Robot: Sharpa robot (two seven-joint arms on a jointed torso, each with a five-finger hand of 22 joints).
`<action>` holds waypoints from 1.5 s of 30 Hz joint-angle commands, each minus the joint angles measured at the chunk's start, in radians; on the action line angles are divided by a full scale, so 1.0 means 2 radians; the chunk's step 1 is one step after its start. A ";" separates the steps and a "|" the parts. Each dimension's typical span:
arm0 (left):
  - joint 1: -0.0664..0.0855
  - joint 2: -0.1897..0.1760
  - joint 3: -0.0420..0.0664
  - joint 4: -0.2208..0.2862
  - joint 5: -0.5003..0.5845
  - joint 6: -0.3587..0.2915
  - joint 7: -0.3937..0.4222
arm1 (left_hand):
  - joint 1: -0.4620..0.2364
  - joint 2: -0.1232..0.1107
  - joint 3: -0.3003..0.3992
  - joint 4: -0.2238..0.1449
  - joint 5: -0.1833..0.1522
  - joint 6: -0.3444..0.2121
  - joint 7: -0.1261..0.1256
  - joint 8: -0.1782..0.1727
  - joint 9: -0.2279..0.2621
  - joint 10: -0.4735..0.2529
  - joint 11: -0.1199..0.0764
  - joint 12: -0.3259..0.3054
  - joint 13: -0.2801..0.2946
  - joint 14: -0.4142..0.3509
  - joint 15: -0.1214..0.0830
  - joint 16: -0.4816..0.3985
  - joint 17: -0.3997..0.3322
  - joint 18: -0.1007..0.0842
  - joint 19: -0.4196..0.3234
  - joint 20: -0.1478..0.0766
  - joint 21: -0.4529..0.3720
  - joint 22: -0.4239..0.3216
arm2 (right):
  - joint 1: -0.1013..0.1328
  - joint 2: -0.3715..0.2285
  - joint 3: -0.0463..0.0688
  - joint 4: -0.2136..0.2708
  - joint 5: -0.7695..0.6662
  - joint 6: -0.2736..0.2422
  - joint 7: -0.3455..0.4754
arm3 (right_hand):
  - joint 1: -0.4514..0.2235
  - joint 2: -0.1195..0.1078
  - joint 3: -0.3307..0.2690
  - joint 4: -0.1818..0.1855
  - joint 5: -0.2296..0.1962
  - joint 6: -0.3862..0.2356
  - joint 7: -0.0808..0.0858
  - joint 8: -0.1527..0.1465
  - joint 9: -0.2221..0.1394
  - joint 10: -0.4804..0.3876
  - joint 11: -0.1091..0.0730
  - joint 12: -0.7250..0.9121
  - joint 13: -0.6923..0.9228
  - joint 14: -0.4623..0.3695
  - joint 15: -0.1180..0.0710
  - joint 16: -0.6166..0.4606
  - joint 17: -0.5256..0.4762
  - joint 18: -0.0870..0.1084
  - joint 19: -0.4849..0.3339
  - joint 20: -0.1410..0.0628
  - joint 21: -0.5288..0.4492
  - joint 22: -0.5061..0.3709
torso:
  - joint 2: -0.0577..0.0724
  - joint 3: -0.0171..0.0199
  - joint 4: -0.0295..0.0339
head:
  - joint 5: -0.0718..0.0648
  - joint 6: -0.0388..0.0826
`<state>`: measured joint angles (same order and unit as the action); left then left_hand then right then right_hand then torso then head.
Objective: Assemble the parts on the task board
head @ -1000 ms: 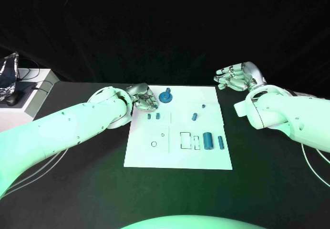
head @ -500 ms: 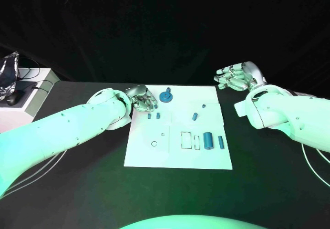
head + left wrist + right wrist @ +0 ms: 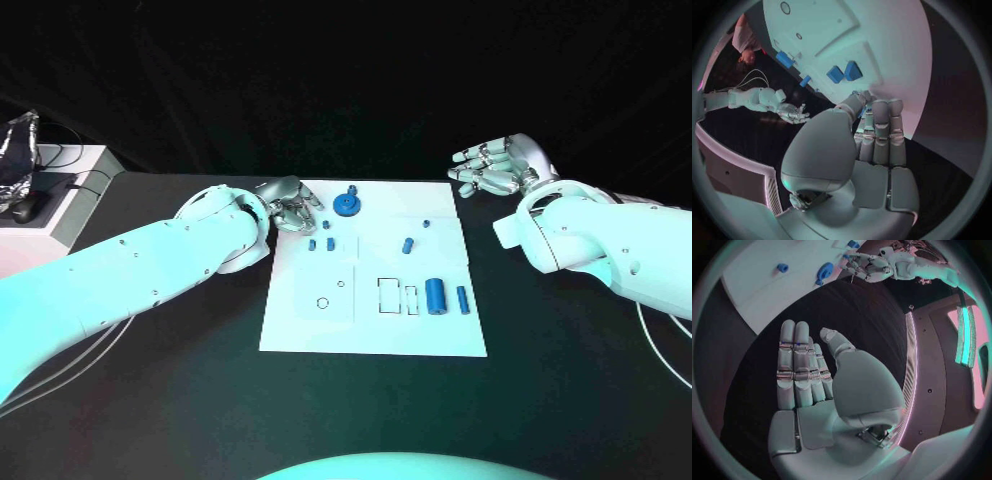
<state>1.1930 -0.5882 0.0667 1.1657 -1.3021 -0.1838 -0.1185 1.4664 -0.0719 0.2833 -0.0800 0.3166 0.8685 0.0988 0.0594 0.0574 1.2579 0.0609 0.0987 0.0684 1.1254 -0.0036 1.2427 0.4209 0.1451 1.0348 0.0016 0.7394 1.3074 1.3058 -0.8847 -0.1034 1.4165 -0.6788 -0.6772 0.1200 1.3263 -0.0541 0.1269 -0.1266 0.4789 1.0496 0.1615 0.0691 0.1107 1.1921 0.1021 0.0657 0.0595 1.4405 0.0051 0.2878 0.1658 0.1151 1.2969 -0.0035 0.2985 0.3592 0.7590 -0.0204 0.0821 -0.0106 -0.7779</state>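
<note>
Both of my hands hold nothing: my left hand [image 3: 294, 206] hovers with fingers loosely apart over the task board's [image 3: 375, 335] far left corner, just beside the round blue part [image 3: 348, 204], and my right hand [image 3: 495, 165], fingers slightly bent and close together, hangs over the black table [image 3: 577, 380] off the board's far right corner.

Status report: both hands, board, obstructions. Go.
Left hand open, over task board's far left corner, holding nothing. Right hand open, off the board's far right corner. Blue parts lying loose on board. Nothing blocking.
</note>
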 commanded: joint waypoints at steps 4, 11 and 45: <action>0.000 -0.012 0.007 -0.002 0.065 -0.026 0.017 | -0.005 -0.001 0.003 0.008 0.002 0.062 0.012 0.005 0.003 -0.013 0.004 -0.001 -0.001 -0.014 0.002 -0.022 -0.007 0.000 -0.007 0.001 -0.013 -0.002 | 0.000 0.001 0.000 -0.003 -0.122 0.121 -0.038 | 0.010 0.002 0.007 -0.017 -0.032 0.018 -0.005 -0.005 -0.003 0.020 -0.016 -0.004 -0.001 0.024 -0.018 0.111 0.094 0.005 0.024 -0.024 0.084 0.066 | 0.000 0.0002 -0.0006 | -0.005 0.007; -0.015 -0.045 0.033 0.009 0.220 -0.022 0.093 | -0.059 -0.024 -0.023 0.078 0.004 0.075 0.017 0.003 0.003 -0.079 0.028 0.000 -0.003 -0.044 0.027 -0.190 -0.092 -0.014 -0.041 0.033 -0.158 -0.120 | -0.002 0.007 -0.001 -0.005 -0.278 0.159 -0.077 | 0.012 0.001 0.013 -0.030 -0.066 0.028 -0.011 -0.003 -0.017 0.027 -0.018 -0.002 0.000 0.020 -0.021 0.195 0.180 0.014 0.018 -0.026 0.158 0.138 | -0.002 0.0006 -0.0008 | -0.013 0.012; -0.063 -0.131 0.044 0.113 0.529 -0.002 0.242 | 0.004 0.026 -0.156 0.078 0.006 0.086 0.021 0.002 0.003 -0.069 0.025 0.002 -0.003 -0.027 0.026 -0.258 -0.088 -0.024 0.002 0.027 -0.232 -0.187 | -0.024 0.069 -0.007 -0.047 -0.482 0.189 -0.167 | 0.011 -0.032 0.071 0.022 -0.102 0.037 -0.016 -0.004 -0.020 -0.005 -0.010 -0.003 -0.001 -0.004 -0.014 0.316 0.228 0.026 0.039 -0.015 0.265 0.332 | -0.010 -0.0052 0.0039 | -0.015 0.011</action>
<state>1.0678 -0.8509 0.1534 1.3875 -0.2646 -0.1870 0.3406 1.4705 -0.0178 -0.0302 0.0811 0.3233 1.0347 0.1396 0.0671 0.0625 1.1123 0.1106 0.1094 0.0611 1.0631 0.0484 0.7300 0.2436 0.1150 1.0350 0.0553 0.2799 0.9321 1.2611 -0.7485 -0.1167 1.3256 -1.6211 -0.3409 -0.2063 1.3490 -0.1095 0.2610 -0.0843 0.2730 1.1164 0.1277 0.0614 0.0705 1.1732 0.0821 0.0615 0.0590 1.4380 -0.0214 0.9160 0.6232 0.1560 1.3685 -0.0338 0.8324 1.0201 0.7387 -0.0316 0.0900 -0.0372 -0.7520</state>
